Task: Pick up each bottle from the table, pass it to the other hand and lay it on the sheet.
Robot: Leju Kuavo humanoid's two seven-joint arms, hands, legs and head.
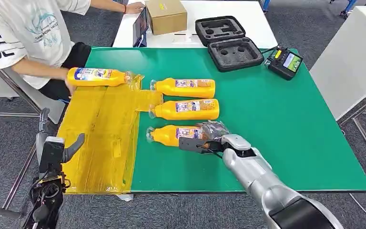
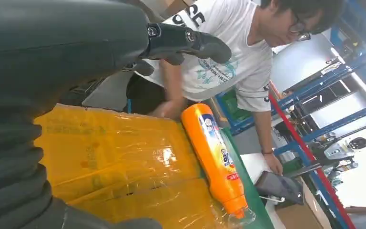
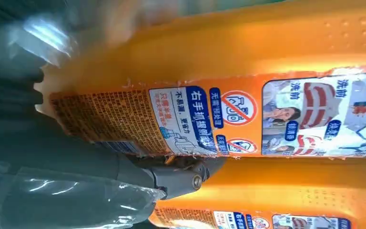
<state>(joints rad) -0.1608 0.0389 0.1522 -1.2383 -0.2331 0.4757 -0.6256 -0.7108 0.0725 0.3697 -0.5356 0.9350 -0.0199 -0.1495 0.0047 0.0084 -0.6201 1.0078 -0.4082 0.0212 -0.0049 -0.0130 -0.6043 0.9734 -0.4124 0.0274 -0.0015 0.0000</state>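
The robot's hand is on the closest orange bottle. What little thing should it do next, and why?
Probably lift that nearest bottle a little off the green table. The right hand already seems wrapped around its base end, and the bottle lies flat. The left hand waits open beside the yellow sheet, ready for the pass.

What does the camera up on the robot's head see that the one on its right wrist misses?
The head view shows the yellow plastic sheet, the green table mat, a fourth orange bottle beside a person's hand, the open black foam case and the left hand hanging open beside the table. Only the right wrist view shows the printed label up close. Both show the right hand grasping the nearest orange plastic bottle.
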